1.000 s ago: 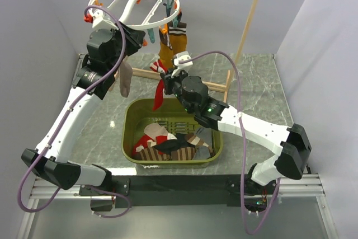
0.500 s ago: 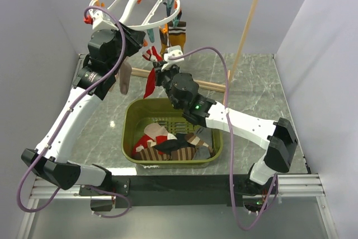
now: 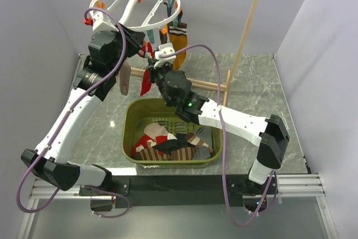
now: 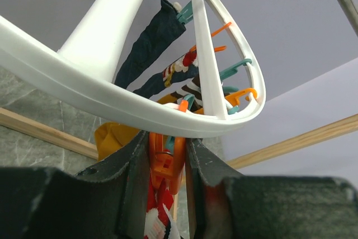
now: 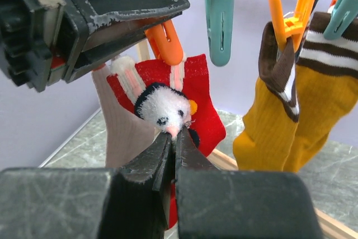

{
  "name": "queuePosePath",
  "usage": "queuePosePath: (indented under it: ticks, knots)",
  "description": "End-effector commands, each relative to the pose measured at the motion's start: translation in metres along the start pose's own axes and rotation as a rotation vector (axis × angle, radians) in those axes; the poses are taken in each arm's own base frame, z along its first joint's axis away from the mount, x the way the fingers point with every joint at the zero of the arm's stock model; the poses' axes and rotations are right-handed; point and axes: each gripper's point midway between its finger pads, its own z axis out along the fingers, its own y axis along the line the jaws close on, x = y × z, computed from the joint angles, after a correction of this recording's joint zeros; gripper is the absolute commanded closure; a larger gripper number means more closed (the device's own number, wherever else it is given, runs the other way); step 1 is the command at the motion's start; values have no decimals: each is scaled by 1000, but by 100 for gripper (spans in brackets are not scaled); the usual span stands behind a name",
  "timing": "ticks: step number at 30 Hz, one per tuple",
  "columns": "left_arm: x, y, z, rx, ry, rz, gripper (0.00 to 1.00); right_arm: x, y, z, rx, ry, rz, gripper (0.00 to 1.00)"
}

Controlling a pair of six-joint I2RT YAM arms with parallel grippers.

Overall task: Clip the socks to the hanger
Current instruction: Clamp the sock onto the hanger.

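Note:
The white ring hanger [image 3: 127,8] hangs from the rack's rod. My left gripper [image 3: 144,48] [image 4: 166,145] is shut on an orange clip [image 4: 162,166] under the ring [image 4: 112,102], one finger pressing each side. My right gripper [image 3: 150,65] [image 5: 172,136] is shut on a red sock [image 5: 204,104] with a white animal face. It holds the sock's top edge up into that orange clip [image 5: 166,43]. The red sock [image 4: 158,216] shows just below the clip. A grey-taupe sock [image 5: 126,132] and mustard socks [image 5: 268,132] hang clipped beside it. A dark navy sock [image 4: 148,43] hangs further round the ring.
A green basket [image 3: 130,118] on the marble table holds several more socks [image 3: 168,145]. The wooden rack post [image 3: 246,26] stands at the right, behind the hanger. An unused teal clip [image 5: 218,20] dangles just right of the red sock.
My right arm has swung left and up, carrying the red sock from above the basket to the clip in my left gripper. The left arm has barely moved.

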Motion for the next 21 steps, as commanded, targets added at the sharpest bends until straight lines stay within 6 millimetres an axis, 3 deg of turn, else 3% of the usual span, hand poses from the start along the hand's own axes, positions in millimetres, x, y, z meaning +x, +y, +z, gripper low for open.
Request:
queuePosePath:
  ticks: [1,21]
  knots:
    - [-26,-19,-13,59,-80,-12,91,-33,0,4,29,-79,28,100]
    - [-24,-21,-21,81,-80,14,91,-48,-3,7,43,-130,-11,100]
